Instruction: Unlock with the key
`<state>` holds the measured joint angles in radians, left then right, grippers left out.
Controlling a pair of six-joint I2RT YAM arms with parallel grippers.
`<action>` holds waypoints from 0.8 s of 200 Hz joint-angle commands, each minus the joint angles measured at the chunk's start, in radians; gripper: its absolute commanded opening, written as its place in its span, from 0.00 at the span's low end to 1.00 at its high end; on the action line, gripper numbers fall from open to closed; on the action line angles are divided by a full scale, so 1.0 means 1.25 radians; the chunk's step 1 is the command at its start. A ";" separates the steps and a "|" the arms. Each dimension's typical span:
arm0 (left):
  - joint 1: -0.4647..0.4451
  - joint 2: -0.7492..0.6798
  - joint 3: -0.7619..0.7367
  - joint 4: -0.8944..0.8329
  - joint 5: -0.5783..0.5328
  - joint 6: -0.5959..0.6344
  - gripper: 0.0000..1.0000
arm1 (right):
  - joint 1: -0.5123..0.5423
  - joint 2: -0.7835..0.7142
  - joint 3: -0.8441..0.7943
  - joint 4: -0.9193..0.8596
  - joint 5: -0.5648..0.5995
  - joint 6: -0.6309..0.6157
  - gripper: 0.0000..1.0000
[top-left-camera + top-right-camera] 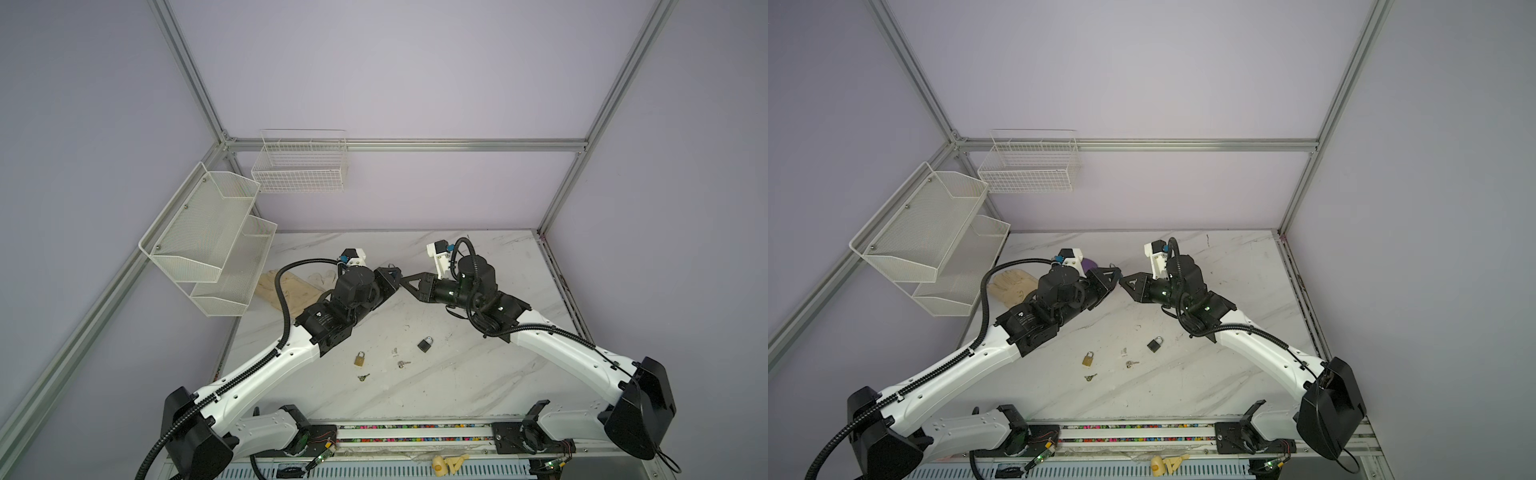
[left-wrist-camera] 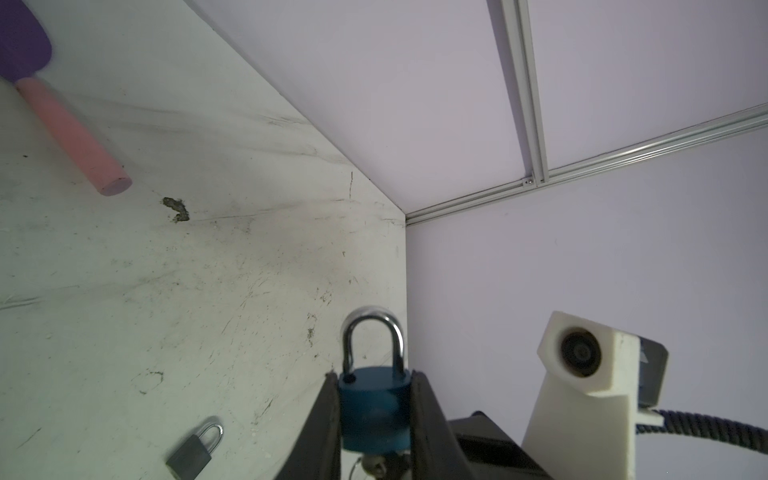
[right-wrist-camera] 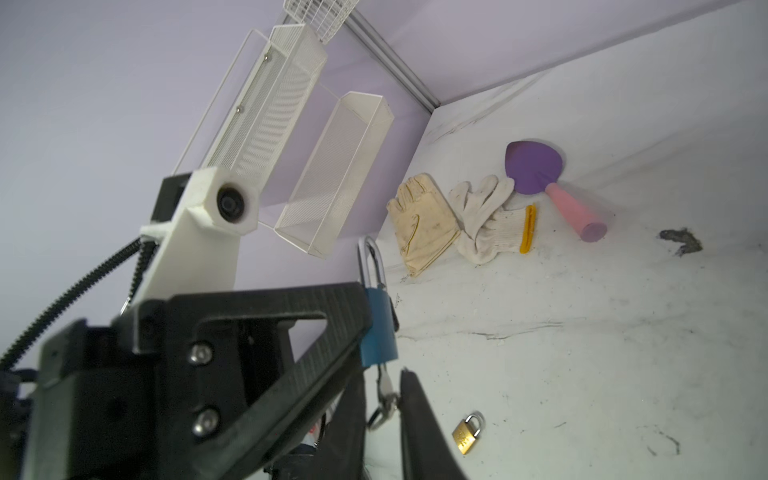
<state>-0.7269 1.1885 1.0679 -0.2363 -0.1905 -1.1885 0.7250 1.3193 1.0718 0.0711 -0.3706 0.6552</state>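
Note:
My left gripper (image 2: 376, 374) is shut on the body of a blue padlock (image 2: 376, 411), which it holds in the air over the middle back of the table. The steel shackle (image 2: 372, 332) points away from the wrist and looks seated in the body. A small silver key (image 3: 385, 384) with a ring sticks in the bottom of the blue padlock (image 3: 376, 328). My right gripper (image 3: 384, 374) faces the left one tip to tip, its jaws standing open on either side of the key with a gap showing. In both top views the two grippers (image 1: 390, 276) (image 1: 1131, 280) meet.
A black padlock (image 1: 424, 344), a brass padlock (image 1: 360, 359) and two loose keys (image 1: 363, 377) (image 1: 403, 364) lie on the marble table. Gloves (image 3: 424, 224) and a purple trowel (image 3: 534, 166) lie at the back left. White mesh shelves (image 1: 208, 237) and a wire basket (image 1: 299, 166) hang on the walls.

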 commanded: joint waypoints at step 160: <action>0.004 -0.101 -0.415 0.592 0.134 0.968 0.00 | 0.059 0.125 0.361 -0.560 0.250 -0.284 0.67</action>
<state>-0.7074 1.0451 0.5938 0.3058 -0.0669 -0.1631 0.7731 1.4269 1.4830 -0.5331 -0.1051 0.3073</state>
